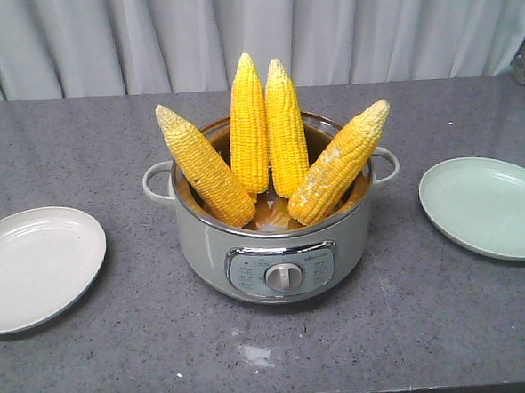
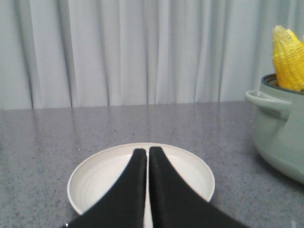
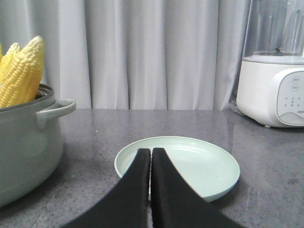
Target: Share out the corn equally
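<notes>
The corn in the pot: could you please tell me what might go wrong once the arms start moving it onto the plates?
1. The corn stands loosely in the pot, four cobs close together; pulling one out may tip a neighbour over the rim onto the table.
2. The white plate and green plate look shallow, so a round cob set down could roll off.

Left end effector [image 2: 147, 153] and right end effector [image 3: 150, 153] both closed, empty
</notes>
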Robot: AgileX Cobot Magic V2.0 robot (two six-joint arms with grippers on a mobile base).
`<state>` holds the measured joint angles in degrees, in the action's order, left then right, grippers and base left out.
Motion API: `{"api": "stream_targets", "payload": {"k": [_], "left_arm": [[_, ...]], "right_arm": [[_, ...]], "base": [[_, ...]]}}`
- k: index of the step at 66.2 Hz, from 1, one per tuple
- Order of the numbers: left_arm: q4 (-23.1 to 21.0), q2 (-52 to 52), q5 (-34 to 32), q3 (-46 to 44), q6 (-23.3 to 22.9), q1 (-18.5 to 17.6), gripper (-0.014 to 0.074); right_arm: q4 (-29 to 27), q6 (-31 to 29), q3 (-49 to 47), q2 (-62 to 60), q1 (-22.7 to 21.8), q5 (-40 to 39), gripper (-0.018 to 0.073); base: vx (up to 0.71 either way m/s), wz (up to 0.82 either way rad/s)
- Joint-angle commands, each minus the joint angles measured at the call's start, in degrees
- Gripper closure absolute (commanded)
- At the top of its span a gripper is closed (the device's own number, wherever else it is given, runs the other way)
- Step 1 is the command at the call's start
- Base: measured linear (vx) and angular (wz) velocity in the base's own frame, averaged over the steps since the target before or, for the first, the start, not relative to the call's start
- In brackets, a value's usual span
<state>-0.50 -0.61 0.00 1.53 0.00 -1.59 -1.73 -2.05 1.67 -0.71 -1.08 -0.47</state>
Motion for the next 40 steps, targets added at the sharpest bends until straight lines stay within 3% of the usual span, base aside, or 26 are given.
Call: {"api": "stream_targets", "payload": {"k": [1,7,19,40], "left_arm": [[-0.6,-0.9,-7.5,-0.2,-1.8,0.0,0.0603],[-1.9,-0.9,-6.6,-3.2,-3.7,0.0,0.0603],[-1.8,3.1,0.0,-13.9,-3.6,0.0,0.0603],[-1.7,26.7,18.1,-37.1,-2.5,0.0,0.0603]], "right_arm": [[0.5,-0.8,-0.3,0.4,-0.4,-5.5,0.057],[1.0,-1.0,-4.0,0.8,-0.4,-3.5,0.057],[2.1,-3.9,-17.2,6.8,-0.4,7.7,0.057],[1.7,-3.8,-36.2,25.2,-0.4,22.3,0.057]], "base": [[0.0,0.0],[0.0,0.0],[0.0,0.0],[0.0,0.0]]}}
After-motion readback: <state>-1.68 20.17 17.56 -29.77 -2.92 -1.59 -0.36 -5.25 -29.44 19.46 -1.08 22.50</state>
